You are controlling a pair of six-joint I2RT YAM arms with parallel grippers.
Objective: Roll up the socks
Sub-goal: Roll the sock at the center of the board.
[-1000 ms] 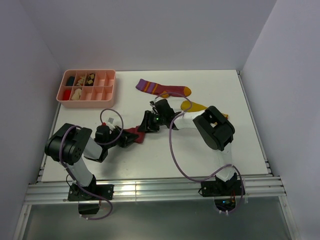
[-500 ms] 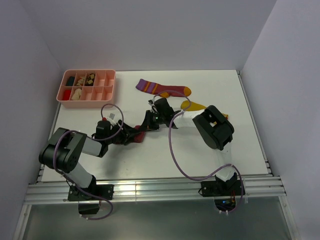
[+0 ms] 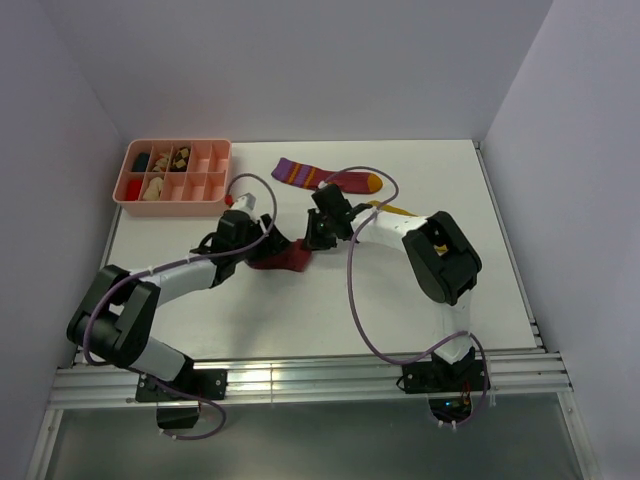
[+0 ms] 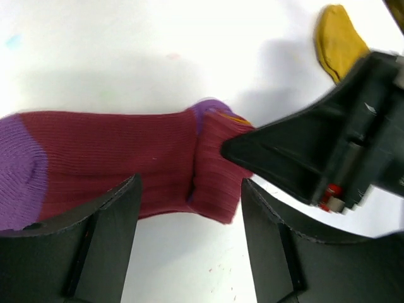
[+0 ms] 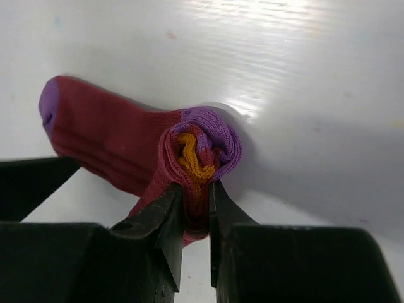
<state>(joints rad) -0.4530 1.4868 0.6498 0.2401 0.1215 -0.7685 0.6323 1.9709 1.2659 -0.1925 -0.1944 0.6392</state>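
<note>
Right end effector point(image 5: 194, 189) nips maroon sock point(image 5: 107, 142); left end effector point(image 4: 189, 189) spread astride; mustard sock point(image 4: 339, 41), probably, beyond.

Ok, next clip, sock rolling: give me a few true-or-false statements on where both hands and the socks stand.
1. The right hand pinches the rolled end of the maroon sock. True.
2. The left hand is clamped on that sock. False: its jaws stand open over it.
3. The striped sock lies flat and unrolled at the back. True.
4. The pink tray sits at the front right. False: it sits at the back left.
</note>
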